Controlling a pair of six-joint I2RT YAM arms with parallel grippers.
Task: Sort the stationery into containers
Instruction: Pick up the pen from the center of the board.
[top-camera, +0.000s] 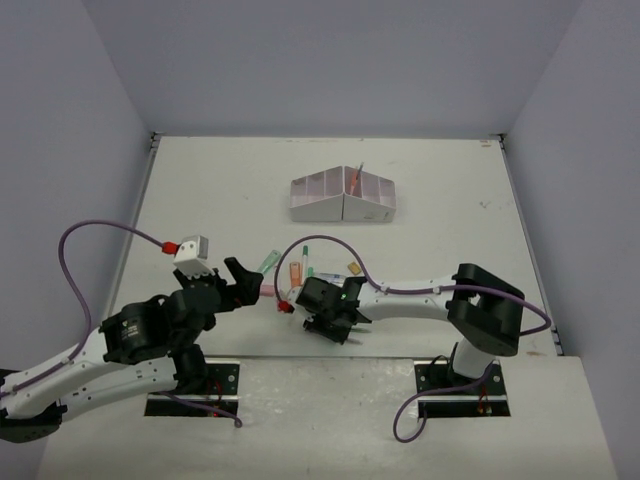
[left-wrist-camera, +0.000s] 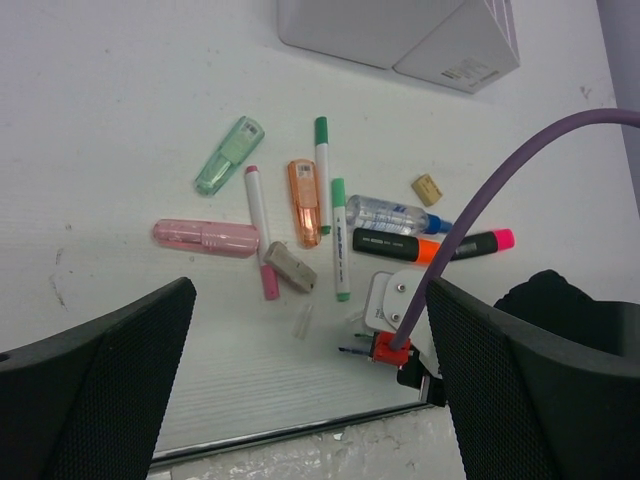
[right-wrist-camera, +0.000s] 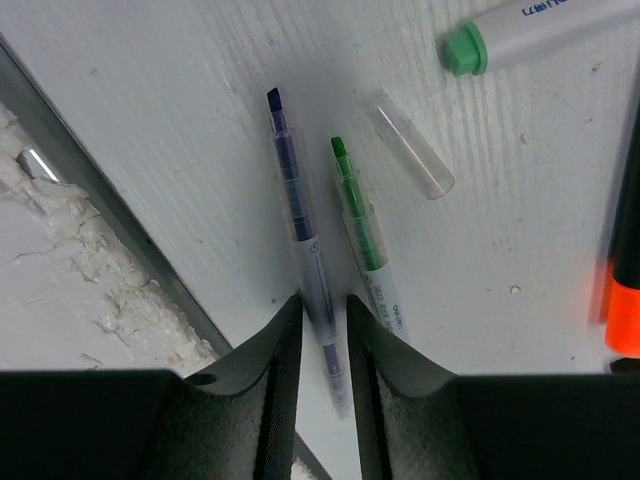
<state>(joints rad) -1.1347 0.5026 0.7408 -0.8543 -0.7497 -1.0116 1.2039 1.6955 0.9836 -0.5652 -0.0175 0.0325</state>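
The stationery lies in a loose pile (top-camera: 300, 268) between my two grippers. In the left wrist view I see a pink pen (left-wrist-camera: 260, 230), two green-capped pens (left-wrist-camera: 340, 240), two black highlighters, one with an orange and one with a pink end (left-wrist-camera: 430, 247), and mint (left-wrist-camera: 228, 155), pink (left-wrist-camera: 205, 236) and orange (left-wrist-camera: 306, 200) cases. My right gripper (right-wrist-camera: 325, 320) is low on the table, closing on a blue pen (right-wrist-camera: 300, 215); a green pen (right-wrist-camera: 362, 235) lies just beside it. My left gripper (left-wrist-camera: 310, 400) hovers wide open near the pile, holding nothing. The white containers (top-camera: 343, 198) stand further back.
A clear pen cap (right-wrist-camera: 410, 145) lies loose by the two pens. A grey eraser (left-wrist-camera: 290, 266), a tan piece (left-wrist-camera: 427, 189) and a blue-white tube (left-wrist-camera: 395, 214) sit in the pile. The table's metal front edge (left-wrist-camera: 280, 432) runs on the near side of both grippers. A purple cable (left-wrist-camera: 480, 200) crosses the left wrist view.
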